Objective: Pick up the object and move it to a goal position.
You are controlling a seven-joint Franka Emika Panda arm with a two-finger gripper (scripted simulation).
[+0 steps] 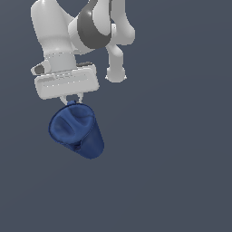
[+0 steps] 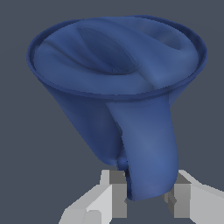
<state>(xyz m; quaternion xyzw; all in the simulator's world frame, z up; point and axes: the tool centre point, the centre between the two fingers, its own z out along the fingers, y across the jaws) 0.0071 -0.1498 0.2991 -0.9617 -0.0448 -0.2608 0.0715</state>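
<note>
Blue pitcher (image 2: 118, 65), handle (image 2: 148, 148) in gripper (image 2: 148, 199)

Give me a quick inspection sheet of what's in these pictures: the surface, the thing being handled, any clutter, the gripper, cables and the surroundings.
Surface: plain dark grey-blue ground, unmarked.
Job's things: one dark blue pitcher, tapered with a wide round rim; the exterior view shows its lidded top. In the wrist view its side handle runs down between the fingers.
Clutter: nothing seen.
Grippers: the gripper sits at the pitcher's rim in the exterior view; in the wrist view its two fingers stand either side of the handle, apparently closed on it.
Cables: nothing seen.
Surroundings: only the white and grey robot arm; no goal marker seen.
</note>
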